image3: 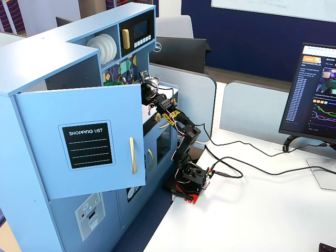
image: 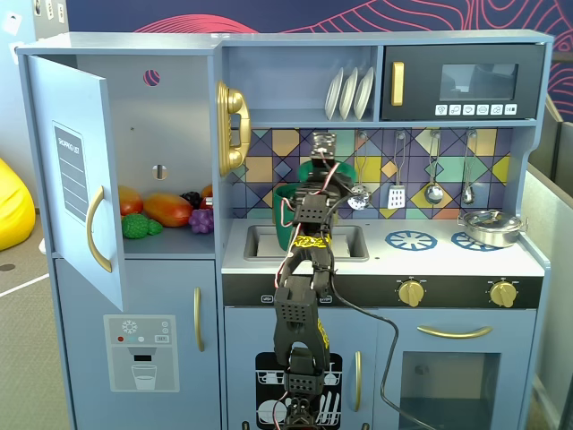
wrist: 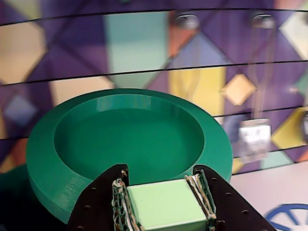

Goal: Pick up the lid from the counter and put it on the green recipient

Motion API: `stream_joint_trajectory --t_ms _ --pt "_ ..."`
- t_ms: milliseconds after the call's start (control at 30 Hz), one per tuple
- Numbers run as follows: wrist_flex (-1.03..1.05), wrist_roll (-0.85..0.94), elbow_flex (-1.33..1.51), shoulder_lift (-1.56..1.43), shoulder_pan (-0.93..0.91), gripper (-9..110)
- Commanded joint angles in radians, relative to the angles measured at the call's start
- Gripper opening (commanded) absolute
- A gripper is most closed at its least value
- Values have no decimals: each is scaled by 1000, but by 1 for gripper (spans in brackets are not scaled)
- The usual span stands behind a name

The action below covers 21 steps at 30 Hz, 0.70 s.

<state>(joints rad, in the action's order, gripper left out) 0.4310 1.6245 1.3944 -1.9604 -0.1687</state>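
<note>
Behind our arm, tiled backsplash [wrist: 144, 48] fills twelve o'clock. We see the gripper [wrist: 164, 204] clamped on the lid [wrist: 130, 139] by its knob [wrist: 166, 207], just above the green recipient [image: 288, 219].

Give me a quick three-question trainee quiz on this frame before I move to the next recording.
1. True or false: the gripper is shut on the lid.
2. In a fixed view, where does the silver pot stand? A. in the sink; B. on the right-hand burner; C. inside the microwave.
3. How many white plates stand in the upper rack?

Key: 1. True. 2. B. 3. Three.
</note>
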Motion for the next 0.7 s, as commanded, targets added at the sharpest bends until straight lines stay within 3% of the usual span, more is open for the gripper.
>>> stream_joint_trajectory --t_ms 0,667 --pt "5 15 -100 -51 64 0" --pt "72 101 -12 -74 123 0"
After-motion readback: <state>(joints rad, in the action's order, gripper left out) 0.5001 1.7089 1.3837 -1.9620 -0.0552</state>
